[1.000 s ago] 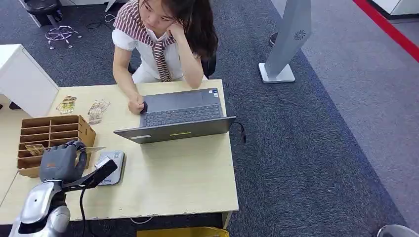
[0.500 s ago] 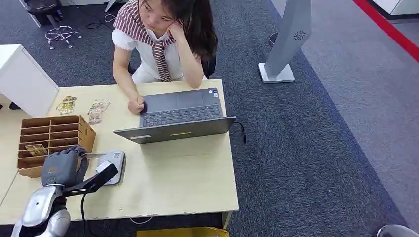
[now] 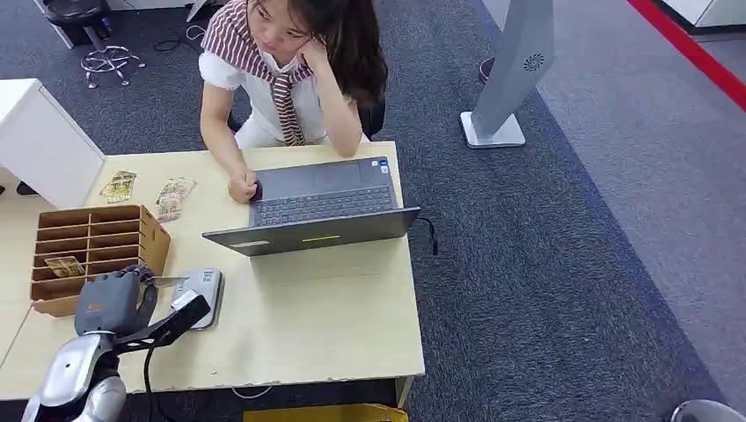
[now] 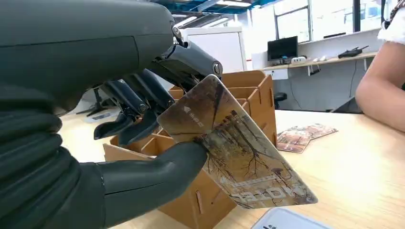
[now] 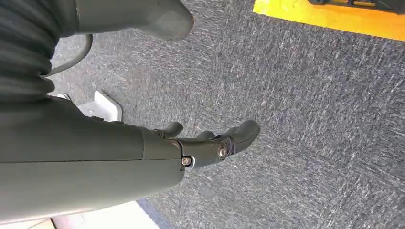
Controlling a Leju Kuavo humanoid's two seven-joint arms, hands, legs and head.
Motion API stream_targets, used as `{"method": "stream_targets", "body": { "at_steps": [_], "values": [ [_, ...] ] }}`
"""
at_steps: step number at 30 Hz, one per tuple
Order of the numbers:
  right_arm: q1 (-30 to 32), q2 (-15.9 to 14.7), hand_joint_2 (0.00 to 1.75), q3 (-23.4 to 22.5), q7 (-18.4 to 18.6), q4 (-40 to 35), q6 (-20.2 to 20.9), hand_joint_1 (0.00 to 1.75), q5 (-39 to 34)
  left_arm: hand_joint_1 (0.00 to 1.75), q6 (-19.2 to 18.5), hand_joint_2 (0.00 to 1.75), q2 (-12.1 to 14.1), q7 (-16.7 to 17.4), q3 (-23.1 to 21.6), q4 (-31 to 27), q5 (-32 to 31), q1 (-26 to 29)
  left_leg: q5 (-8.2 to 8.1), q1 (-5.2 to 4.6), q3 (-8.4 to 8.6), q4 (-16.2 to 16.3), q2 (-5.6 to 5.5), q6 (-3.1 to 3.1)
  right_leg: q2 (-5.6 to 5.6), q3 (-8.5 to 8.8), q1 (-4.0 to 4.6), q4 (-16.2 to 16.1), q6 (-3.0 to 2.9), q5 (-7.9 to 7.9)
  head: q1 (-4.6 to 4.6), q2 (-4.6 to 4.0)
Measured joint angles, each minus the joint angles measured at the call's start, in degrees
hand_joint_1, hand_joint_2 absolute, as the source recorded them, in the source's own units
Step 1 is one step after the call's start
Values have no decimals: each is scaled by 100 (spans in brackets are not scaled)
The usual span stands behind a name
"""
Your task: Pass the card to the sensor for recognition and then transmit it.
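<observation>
While the right hand (image 5: 210, 143) hangs open, the left hand (image 3: 113, 299) pinches the card (image 4: 234, 157) above the sensor's (image 3: 208, 283) edge.

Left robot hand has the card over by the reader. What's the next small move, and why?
Probably lower the card a little, flat onto the sensor. The left robot hand pinches the card between thumb and fingers, and the wrist view shows it tilted above the sensor's white edge, apparently not touching it. The card's free end already points over the pad, so a short descent should be enough for a read.
</observation>
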Motion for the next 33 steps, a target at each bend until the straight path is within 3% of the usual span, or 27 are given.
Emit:
{"method": "stream_targets", "body": {
  "at_steps": [15,33],
  "values": [
    [0,-2,175,0,-28,0,13,0,4,175,-267,175,2,63,0,0,-9,26,0,0,0,0,0,0,0,0,0,0,0,0,0,0],
    [0,-7,175,26,-52,0,66,0,81,175,-302,175,17,63,0,48,-9,26,0,0,0,0,0,0,0,0,0,0,0,0,0,2]
  ]
}}
